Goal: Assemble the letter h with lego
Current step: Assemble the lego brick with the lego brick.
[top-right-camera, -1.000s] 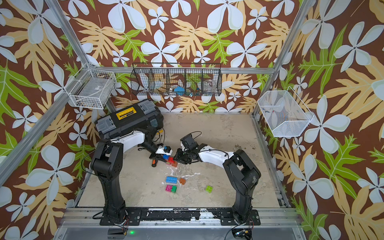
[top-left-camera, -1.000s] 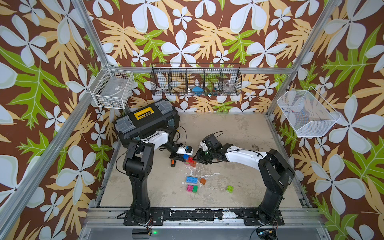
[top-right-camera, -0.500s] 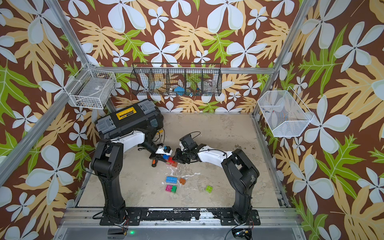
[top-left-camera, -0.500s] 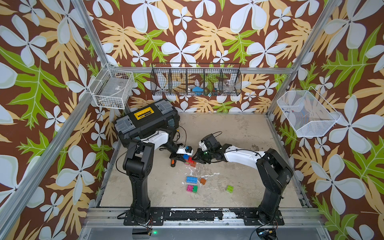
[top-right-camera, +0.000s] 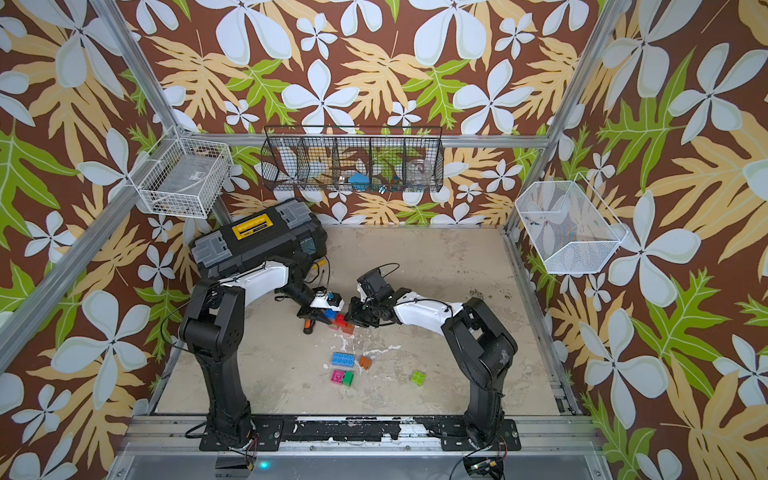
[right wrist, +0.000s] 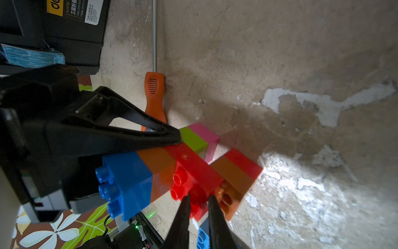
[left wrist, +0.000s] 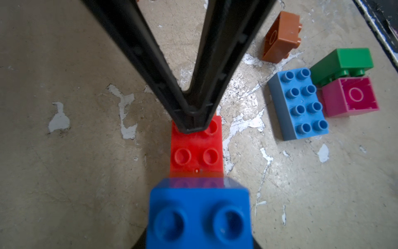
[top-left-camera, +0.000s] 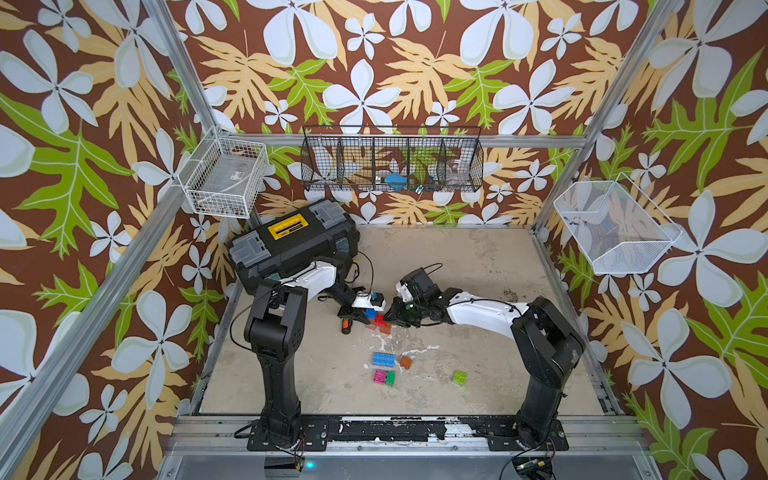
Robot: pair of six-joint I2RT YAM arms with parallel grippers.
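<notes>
The letter h [top-left-camera: 377, 322] lies partly built in the middle of the desk [top-left-camera: 457, 257], between the two arms. It is a joined run of pink, green, red, orange and blue bricks with a short red-and-orange leg at its side. The left gripper [left wrist: 192, 126] has its jaws closed on the blue brick at the end of that run. The right gripper [right wrist: 199, 200] meets the studded end of the red brick from the opposite side with its jaws drawn together. The brick hides the very tips, so they may be nipping a stud or only touching it. An orange-handled screwdriver [right wrist: 154, 97] lies just beside the pink end, and a black toolbox [top-left-camera: 291, 245] sits beyond it. Nearer the arm bases lie the loose bricks. A long light-blue brick [left wrist: 299, 103] lies near an orange-brown brick [left wrist: 281, 37]. A pink brick [left wrist: 351, 97] touches a dark green brick [left wrist: 342, 62]. A pale green brick [top-left-camera: 459, 377] lies apart, toward the right arm.
</notes>
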